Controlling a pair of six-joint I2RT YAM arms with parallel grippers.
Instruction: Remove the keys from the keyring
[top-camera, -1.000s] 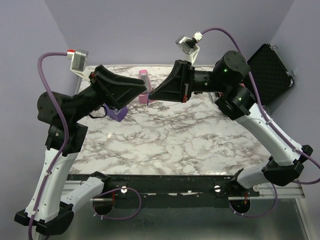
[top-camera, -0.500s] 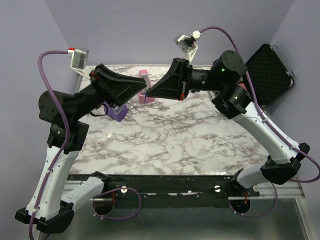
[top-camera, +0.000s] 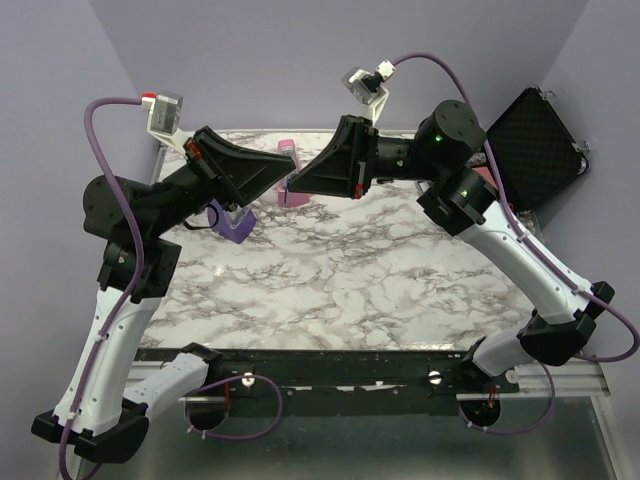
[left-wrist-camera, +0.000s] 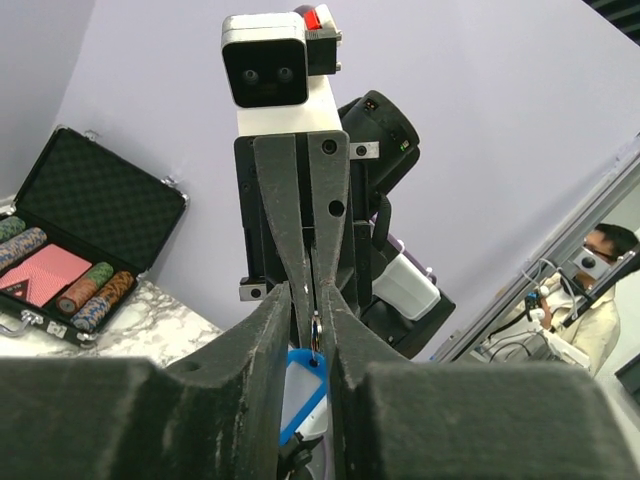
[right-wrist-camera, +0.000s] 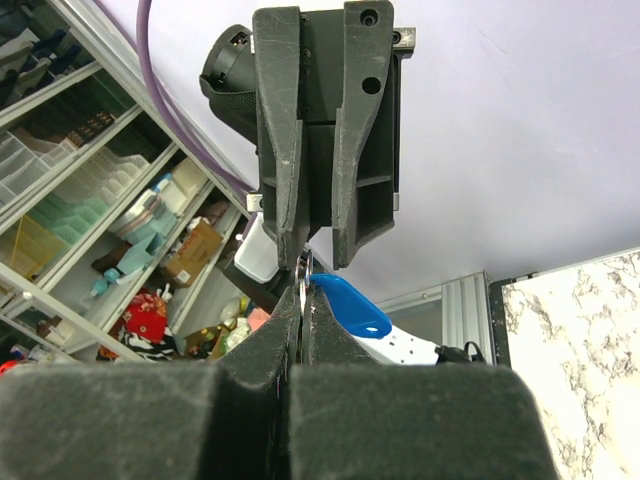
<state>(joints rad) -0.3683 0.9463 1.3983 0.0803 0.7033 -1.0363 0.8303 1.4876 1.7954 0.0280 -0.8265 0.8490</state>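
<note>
Where two claws meet, right claw (right-wrist-camera: 301, 298) pinches one blue keys bundle (left-wrist-camera: 303, 392) and left claw is closing on it.

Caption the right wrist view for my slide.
Right hand, shut on a keyring with a blue key tag, meets left hand tip to tip.

Lavender walls (top-camera: 330, 60) rise behind the marble table (top-camera: 340, 280). An open black case (top-camera: 540, 140) lies at its far right corner; cluttered shelves (right-wrist-camera: 90, 200) stand beyond.
</note>
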